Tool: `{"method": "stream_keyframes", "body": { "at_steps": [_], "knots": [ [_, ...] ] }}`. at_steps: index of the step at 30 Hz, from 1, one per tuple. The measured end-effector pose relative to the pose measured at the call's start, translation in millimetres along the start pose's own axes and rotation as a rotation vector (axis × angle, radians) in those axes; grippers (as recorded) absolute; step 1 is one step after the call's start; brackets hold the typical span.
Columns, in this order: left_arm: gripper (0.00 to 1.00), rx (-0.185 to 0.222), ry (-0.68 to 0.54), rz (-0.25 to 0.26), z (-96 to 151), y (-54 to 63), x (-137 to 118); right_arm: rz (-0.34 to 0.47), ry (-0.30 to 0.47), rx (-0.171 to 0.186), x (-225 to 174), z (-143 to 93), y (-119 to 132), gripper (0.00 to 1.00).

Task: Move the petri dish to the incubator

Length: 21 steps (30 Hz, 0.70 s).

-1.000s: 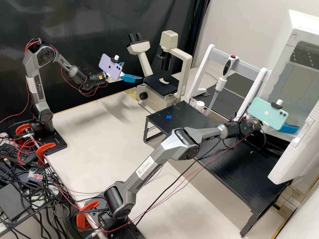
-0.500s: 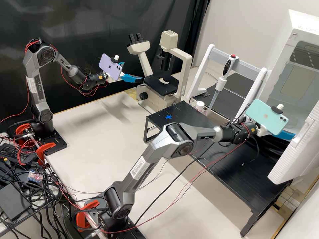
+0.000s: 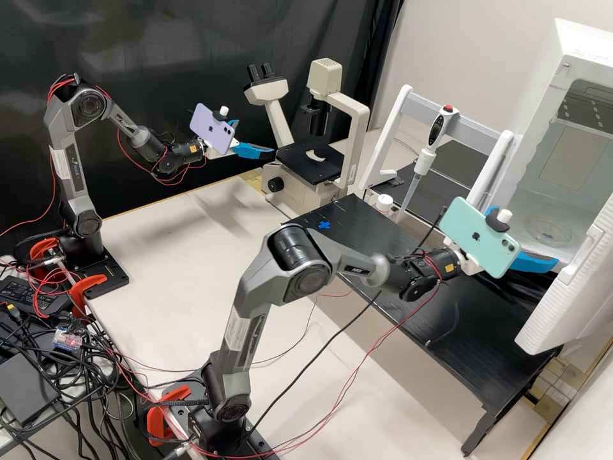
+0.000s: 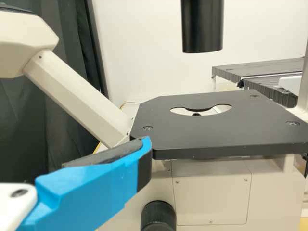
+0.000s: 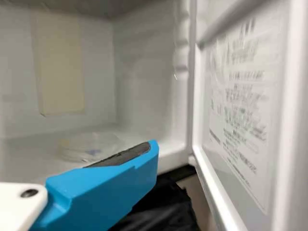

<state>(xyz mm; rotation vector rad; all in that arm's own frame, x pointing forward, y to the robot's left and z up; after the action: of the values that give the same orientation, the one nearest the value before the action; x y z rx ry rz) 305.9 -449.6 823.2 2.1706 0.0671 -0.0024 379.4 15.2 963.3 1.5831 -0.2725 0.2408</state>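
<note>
Has the right hand [image 3: 526, 234] spread wide, empty; beyond it, has the dish [image 3: 550, 232] flat inside the incubator [image 3: 575, 51], presumably for warmth.

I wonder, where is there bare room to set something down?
The pale benchtop between the left arm's base and black stand is free, as is that stand's near end, short of the incubator door. It is crowded at the cable tangle and around the incubator's mouth, by the petri dish and mint phone.
</note>
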Motion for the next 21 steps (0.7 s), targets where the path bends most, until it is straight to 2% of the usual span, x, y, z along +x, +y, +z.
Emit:
{"method": "stream_keyframes", "body": {
  "at_steps": [6,7,15,18,21],
  "knots": [
    [1.0,0.0,0.0,0.0,0,0.0,0,0.011,0.151,0.012,-59,-23,1,1.0],
    [1.0,0.0,0.0,0.0,0,0.0,0,0.007,0.177,0.024,-71,-29,-2,1.0],
    [1.0,0.0,0.0,0.0,0,0.0,0,-0.063,0.366,0.038,-148,-59,-21,1.0],
    [1.0,0.0,0.0,0.0,0,0.0,0,-0.075,0.405,0.052,-170,-65,-24,1.0],
    [1.0,0.0,0.0,0.0,0,0.0,0,-0.082,0.406,0.06,-186,-65,-27,1.0]
  ]
}}
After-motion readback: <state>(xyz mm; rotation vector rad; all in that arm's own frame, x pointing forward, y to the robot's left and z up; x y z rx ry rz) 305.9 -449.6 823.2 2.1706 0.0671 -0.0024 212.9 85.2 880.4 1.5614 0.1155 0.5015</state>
